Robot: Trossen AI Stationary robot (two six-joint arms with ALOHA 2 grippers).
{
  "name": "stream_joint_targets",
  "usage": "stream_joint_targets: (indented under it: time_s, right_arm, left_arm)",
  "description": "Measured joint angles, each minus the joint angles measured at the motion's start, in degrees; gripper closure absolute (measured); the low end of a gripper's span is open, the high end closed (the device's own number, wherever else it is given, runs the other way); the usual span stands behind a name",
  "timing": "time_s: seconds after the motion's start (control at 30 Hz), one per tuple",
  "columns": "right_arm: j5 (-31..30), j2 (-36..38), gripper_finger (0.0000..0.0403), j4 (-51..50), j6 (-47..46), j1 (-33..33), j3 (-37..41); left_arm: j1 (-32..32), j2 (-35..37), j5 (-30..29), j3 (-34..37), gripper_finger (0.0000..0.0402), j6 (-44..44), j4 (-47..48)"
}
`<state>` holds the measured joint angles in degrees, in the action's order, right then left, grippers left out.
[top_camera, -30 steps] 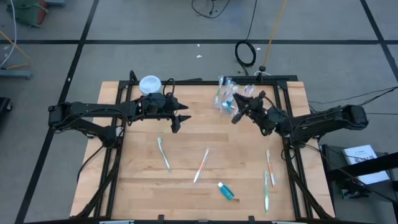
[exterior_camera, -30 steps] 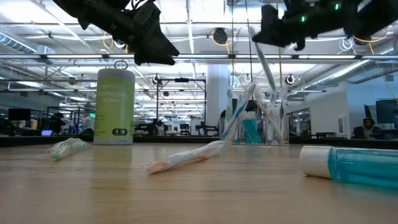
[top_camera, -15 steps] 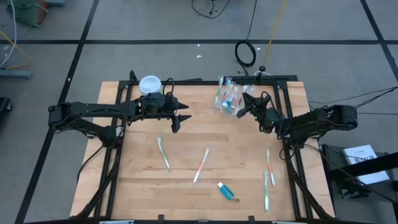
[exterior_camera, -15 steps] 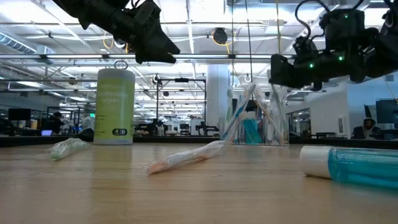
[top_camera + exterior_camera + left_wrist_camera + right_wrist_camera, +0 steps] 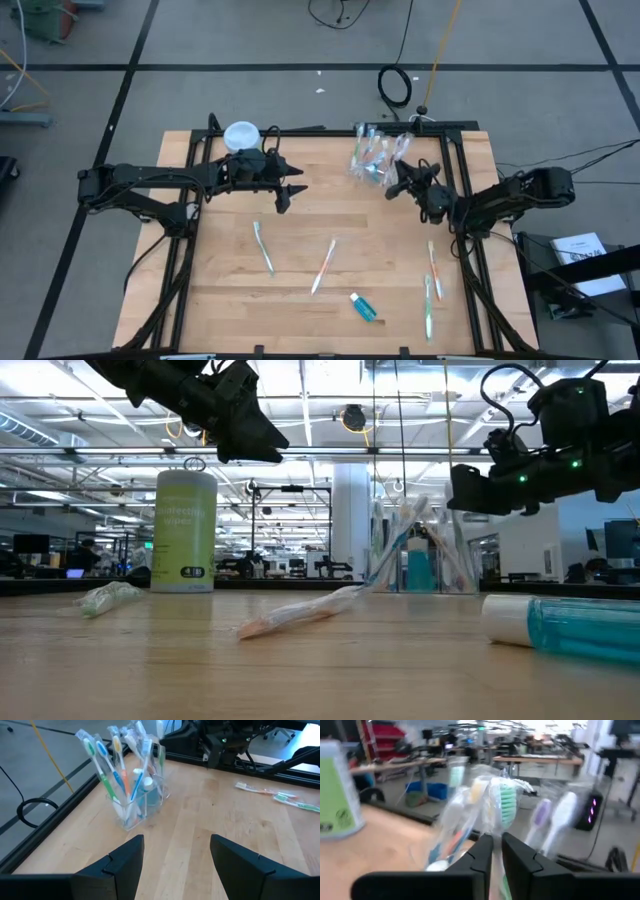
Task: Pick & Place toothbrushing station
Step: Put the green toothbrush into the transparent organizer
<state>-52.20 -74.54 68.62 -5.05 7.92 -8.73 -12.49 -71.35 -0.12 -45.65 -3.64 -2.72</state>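
Dark right pincer [image 5: 393, 186] beside the clear cup [image 5: 371, 170] of toothbrushes [image 5: 121, 764], fingers nearly together, holding a wrapped toothbrush.

Bare tabletop [image 5: 330, 205] lies open between the two arms. The right end effector [image 5: 392, 189] crowds the cup [image 5: 372, 160] at the far edge; the canister [image 5: 241, 135] blocks the far left corner.

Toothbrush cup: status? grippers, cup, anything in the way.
Right gripper holding a wrapped toothbrush, nearly shut, beside the clear cup. Left gripper open, hovering mid-table. Cup upright, full of brushes; loose toothbrushes and a mouthwash bottle lie on the table. Nothing blocking.
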Motion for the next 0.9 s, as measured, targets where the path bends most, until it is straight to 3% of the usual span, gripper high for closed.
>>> stream_joint_targets:
  time_s: [0.17, 0.5, 0.63, 0.9]
  right_arm:
    - [1.24, 0.00, 0.0332, -0.20, 6.96, -1.30, 0.00]
    - [-0.21, 0.04, 0.0264, 0.23, 6.65, -1.33, 0.00]
    - [-3.78, 1.94, 0.0248, 1.09, 9.02, -1.31, 0.00]
    - [-1.84, 10.81, 0.0240, 1.26, 9.86, -3.65, 0.00]
  left_arm:
    - [0.00, 0.00, 0.00, 0.00, 0.0167, -0.02, 0.01]
    - [0.00, 0.00, 0.02, 0.00, 0.0167, -0.60, 0.07]
    - [0.00, 0.00, 0.02, 0.00, 0.0167, -0.63, 0.73]
    - [0.00, 0.00, 0.02, 0.00, 0.0167, -0.94, 1.38]
